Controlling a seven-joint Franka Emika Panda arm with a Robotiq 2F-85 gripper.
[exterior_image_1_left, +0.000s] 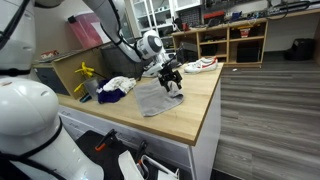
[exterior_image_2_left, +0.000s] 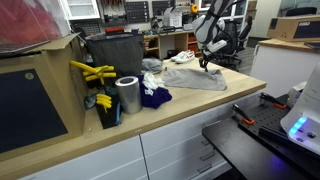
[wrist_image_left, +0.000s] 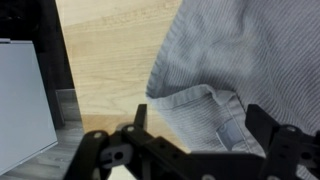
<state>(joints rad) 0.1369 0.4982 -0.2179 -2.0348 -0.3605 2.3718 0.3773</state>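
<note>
End effector (wrist_image_left: 203, 120) spread wide — gripping nothing — hangs over crumpled grey cloth (wrist_image_left: 245, 60).

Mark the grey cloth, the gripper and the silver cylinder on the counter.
grey cloth (exterior_image_1_left: 155, 98): an exterior view, middle of the fabric.
gripper (wrist_image_left: 200, 115): wrist view, midway between its open fingertips.
silver cylinder (exterior_image_2_left: 127, 96): an exterior view, its side wall.

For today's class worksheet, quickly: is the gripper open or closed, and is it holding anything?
Gripper: open, jaws wide apart over the grey cloth, holding nothing.
</note>
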